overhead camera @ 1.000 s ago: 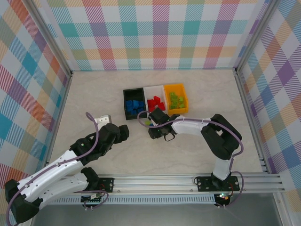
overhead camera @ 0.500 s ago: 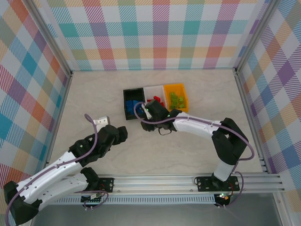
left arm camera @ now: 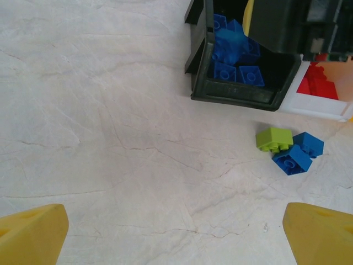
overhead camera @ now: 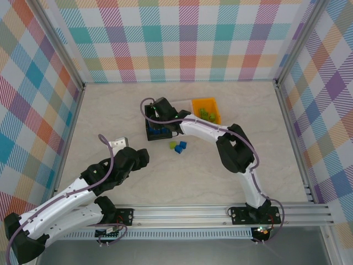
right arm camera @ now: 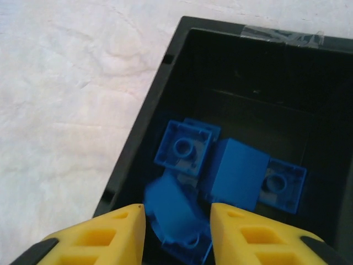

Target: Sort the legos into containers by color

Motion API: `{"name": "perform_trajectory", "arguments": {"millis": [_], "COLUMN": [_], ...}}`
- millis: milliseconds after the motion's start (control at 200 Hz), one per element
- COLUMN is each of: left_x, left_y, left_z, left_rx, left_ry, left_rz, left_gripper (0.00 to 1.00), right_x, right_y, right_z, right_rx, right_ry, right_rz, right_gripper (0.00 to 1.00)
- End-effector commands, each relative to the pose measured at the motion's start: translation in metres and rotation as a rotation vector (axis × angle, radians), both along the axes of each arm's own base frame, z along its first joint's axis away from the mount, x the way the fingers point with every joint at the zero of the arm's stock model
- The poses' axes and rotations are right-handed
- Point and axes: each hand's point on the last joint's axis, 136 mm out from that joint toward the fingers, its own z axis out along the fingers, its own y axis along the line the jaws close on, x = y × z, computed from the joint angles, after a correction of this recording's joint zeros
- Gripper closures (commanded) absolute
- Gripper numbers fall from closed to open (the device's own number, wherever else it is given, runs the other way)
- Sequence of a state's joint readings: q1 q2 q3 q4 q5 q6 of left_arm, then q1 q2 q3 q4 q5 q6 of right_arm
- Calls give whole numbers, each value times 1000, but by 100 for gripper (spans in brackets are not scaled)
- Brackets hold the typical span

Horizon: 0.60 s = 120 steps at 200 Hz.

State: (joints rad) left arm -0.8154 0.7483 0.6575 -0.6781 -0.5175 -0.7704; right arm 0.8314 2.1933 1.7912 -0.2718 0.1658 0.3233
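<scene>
Black bin (right arm camera: pixel 144 127) now under right hand (right arm camera: pixel 177 205), fingers (right arm camera: pixel 110 234) slightly apart around blurred blue lego (right arm camera: pixel 172 220); left hand (left arm camera: pixel 174 212) spread.

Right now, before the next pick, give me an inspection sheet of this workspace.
Surface: pale marbled table, no spills seen.
Job's things: black bin holds blue legos; white bin, red legos; orange bin, green legos; one green lego and two blue legos lie loose, touching, in front of the bins.
Clutter: nothing seen.
Grippers: left gripper wide open, empty; right gripper over the black bin, a blurred blue lego between its fingers, hold unclear.
Cables: a purple cable loops beside each wrist.
Surroundings: plaid walls, metal rail at the near edge.
</scene>
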Motion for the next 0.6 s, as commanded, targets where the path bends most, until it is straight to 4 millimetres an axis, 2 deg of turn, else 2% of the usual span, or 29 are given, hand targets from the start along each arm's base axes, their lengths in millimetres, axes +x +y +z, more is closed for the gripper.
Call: {"name": "perform_trajectory", "arguments": {"millis": [0, 60, 105, 210, 310, 405, 595], "left_x": [-4, -3, -2, 1, 6, 13, 32], "left_y": [6, 6, 3, -5, -18, -33, -70], "left_z": [-5, -4, -4, -7, -10, -15, -35], "left_rx": [15, 15, 14, 4, -8, -17, -24], "left_ry": [18, 14, 15, 20, 37, 57, 147], "left_rz": [9, 9, 0, -20, -52, -86, -148], "left_gripper": [0, 0, 0, 0, 0, 0, 0], "right_x": [14, 15, 13, 7, -4, -20, -55], "right_y": [3, 4, 6, -2, -20, -45, -99], "right_z": [20, 26, 36, 61, 77, 75, 48], "right_rx": [26, 39, 62, 97, 102, 100, 58], "right_ry": [-34, -45, -65, -103, -126, -95, 6], "right_rz": [-35, -34, -20, -22, -33, -49, -83], "right_gripper": [52, 37, 32, 31, 32, 33, 31]}}
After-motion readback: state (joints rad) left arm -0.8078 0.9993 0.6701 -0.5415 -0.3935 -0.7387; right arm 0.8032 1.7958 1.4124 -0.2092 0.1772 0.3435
